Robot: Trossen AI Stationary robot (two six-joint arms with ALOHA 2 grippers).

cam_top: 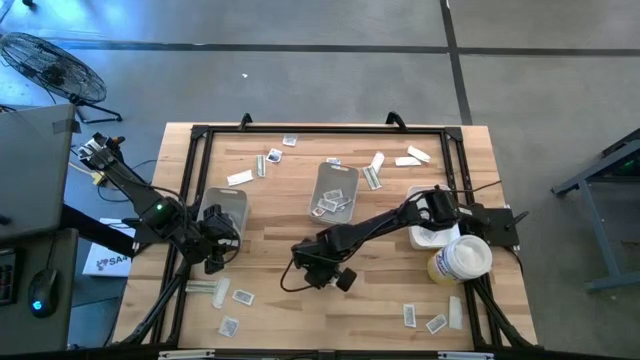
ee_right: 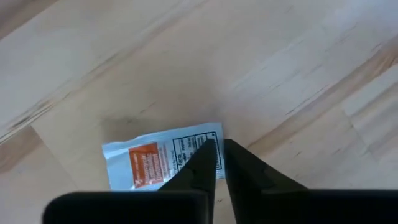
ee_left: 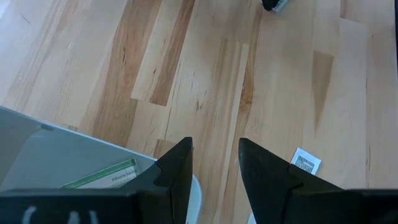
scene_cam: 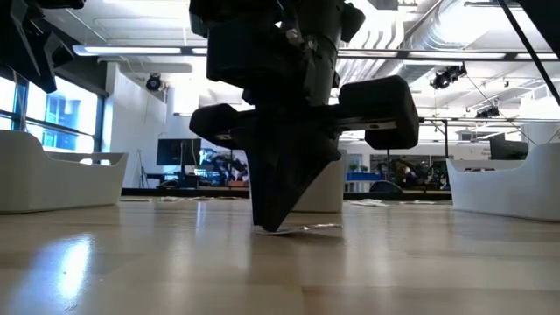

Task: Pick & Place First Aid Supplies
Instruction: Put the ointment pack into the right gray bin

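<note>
Down at the tabletop (cam_top: pixel 340 300), near the middle of the wooden surface, the right claw (ee_right: pixel 219 163) stands tip-down on a white packet (ee_right: pixel 163 157) with an orange patch and dark print. Its two fingers are nearly pressed together, with only a thin slit between them, and their tips sit on the packet's near edge. Whether they actually pinch the paper I cannot tell; the packet lies flat on the wood. From table height, the same claw (scene_cam: pixel 278 206) narrows to a point touching the surface, with the packet's pale edge (scene_cam: pixel 308 229) sticking out just beside the tip.

Off to the other side, the left claw (ee_left: pixel 214 163) hangs above the wood with its fingers spread and nothing between them. Right beside it is the rim of a grey tray (ee_left: pixel 56 152) holding a green-and-white strip (ee_left: pixel 104 175). A small square sachet (ee_left: pixel 306 163) lies on the wood just on its other side.

Beyond the right claw, a second grey tray (cam_top: pixel 336 190) holds a few packets. More packets lie scattered further off along the table's edges. A white tub (cam_top: pixel 460 258) with a yellow label stands beside the right arm.
</note>
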